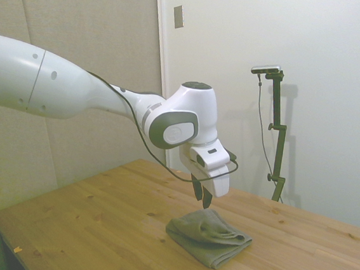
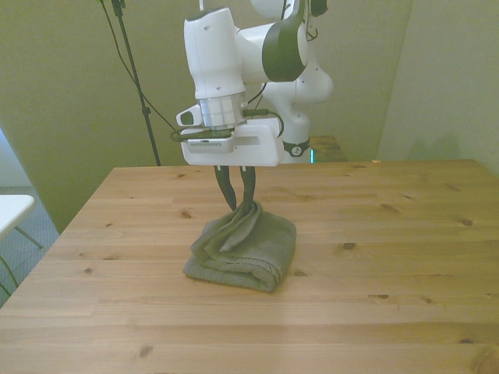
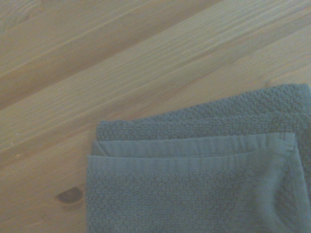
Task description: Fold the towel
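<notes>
Towel [image 2: 242,251] folded, peak pinched upward.

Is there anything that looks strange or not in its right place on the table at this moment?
Only the towel: the gripper pinches its top layer and pulls it up into a peak, so the folded stack looks rumpled rather than flat. The layers under it sit on the table, slightly offset at the edges. Nothing is spilled or damaged.

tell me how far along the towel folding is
The gray towel already lies in stacked layers on the wooden table. The gripper is shut on a raised pinch of its top layer. Laying that layer flat and letting go remains.
</notes>
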